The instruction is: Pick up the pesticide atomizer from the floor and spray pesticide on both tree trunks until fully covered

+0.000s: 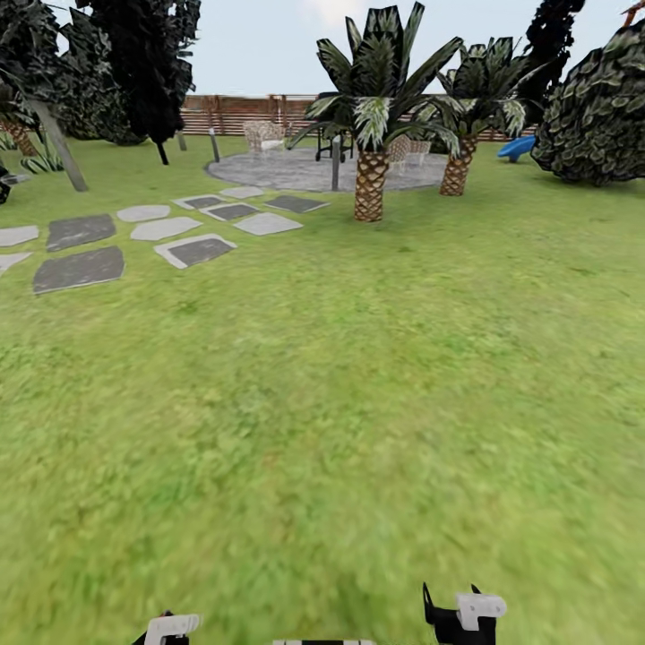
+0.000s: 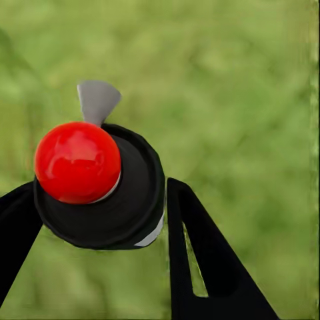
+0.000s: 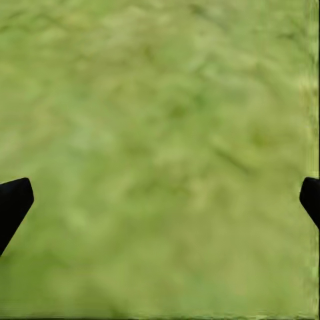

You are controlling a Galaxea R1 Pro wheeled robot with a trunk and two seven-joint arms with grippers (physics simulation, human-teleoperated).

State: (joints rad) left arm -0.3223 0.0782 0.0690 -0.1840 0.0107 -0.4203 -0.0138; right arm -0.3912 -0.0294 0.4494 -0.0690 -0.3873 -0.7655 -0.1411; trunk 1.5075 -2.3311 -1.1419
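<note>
Head view: the lawn [image 1: 358,403] runs flat and bare from the robot's feet far forward. Grey stepping stones [image 1: 81,267] lie toward its far left edge, leading to a round paved patch [image 1: 296,170] before the brown slat fence [image 1: 233,112]. Two short palms [image 1: 372,98] with cross-hatched trunks stand past the middle, a large dark bush [image 1: 596,107] at the far right, black conifers [image 1: 148,54] at the far left. Beside those, a pale leaning tree trunk [image 1: 61,143] rises at the left edge. Parts of both arms peek in at the near edge.

Left wrist view: the left gripper [image 2: 100,207] has its black fingers [image 2: 200,260] clenched around the pesticide atomizer [image 2: 107,190], a black round body with a glossy red ball on top and a small grey tab sticking out behind it. Blurred grass lies beneath it.

Right wrist view: the right gripper [image 3: 160,200] is spread wide and holds nothing; its dark fingertips [image 3: 13,200] show at opposite sides over plain grass.
</note>
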